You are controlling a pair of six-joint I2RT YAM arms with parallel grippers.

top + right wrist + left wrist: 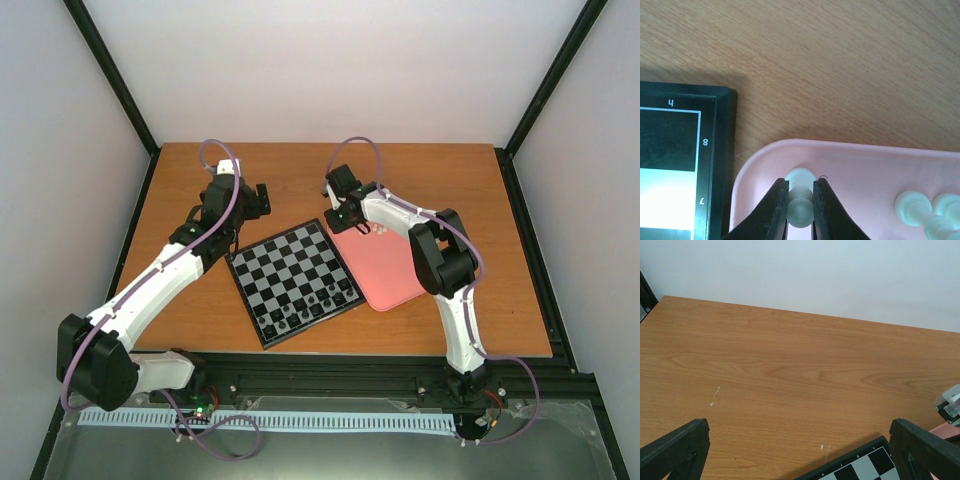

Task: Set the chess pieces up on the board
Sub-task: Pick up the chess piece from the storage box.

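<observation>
Only dark pieces stand on the board. Beside the board, the right gripper pinches a white piece in the pink tray; the left gripper is spread wide

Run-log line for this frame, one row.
right gripper: shut on white chess piece in pink tray | left gripper: open, empty
</observation>
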